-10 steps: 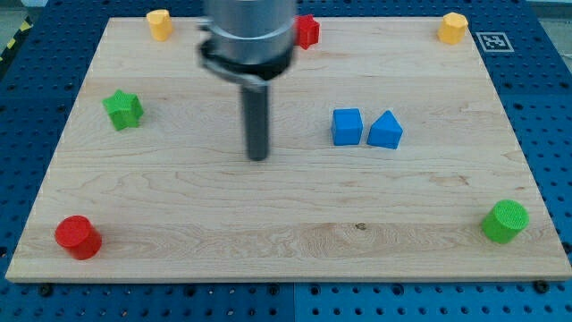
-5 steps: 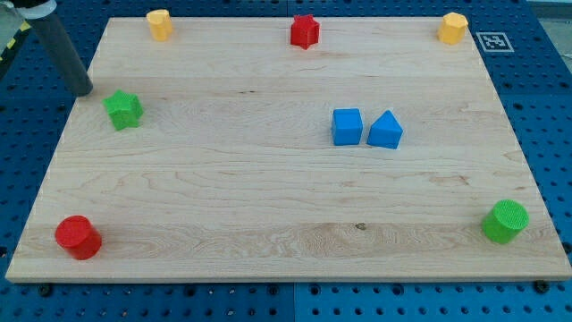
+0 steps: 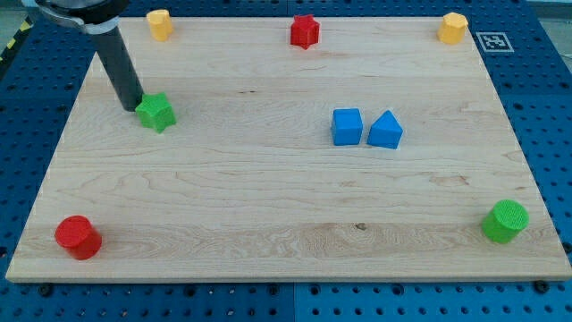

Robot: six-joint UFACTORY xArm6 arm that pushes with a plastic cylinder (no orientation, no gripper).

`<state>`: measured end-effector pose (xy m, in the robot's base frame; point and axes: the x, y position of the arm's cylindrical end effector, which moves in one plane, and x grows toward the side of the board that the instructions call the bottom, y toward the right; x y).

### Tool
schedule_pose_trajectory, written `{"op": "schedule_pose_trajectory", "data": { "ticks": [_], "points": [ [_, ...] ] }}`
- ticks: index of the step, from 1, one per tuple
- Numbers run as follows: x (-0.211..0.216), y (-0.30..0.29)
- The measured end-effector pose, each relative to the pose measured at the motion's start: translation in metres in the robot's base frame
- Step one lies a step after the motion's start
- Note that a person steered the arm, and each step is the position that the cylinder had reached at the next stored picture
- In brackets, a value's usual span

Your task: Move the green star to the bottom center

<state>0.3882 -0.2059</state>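
Note:
The green star (image 3: 157, 113) lies on the wooden board (image 3: 268, 197) in the upper left part. My tip (image 3: 131, 106) touches the star's upper left side. The rod slants up to the view's top left.
A red cylinder (image 3: 77, 237) sits at the bottom left, a green cylinder (image 3: 505, 221) at the bottom right. A blue cube (image 3: 347, 126) and a blue triangular block (image 3: 385, 131) stand right of centre. A red star (image 3: 305, 30) and two yellow blocks (image 3: 159, 23) (image 3: 453, 28) line the top edge.
My tip swung from the board's middle to the left edge, then came in against the green star and pushed it to the right and slightly down.

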Motion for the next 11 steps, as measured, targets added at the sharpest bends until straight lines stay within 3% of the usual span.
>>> {"op": "schedule_pose_trajectory", "data": {
  "ticks": [4,8,10,11],
  "points": [
    [0.086,0.147],
    [0.149,0.144],
    [0.158,0.187],
    [0.184,0.209]
  ]
}}
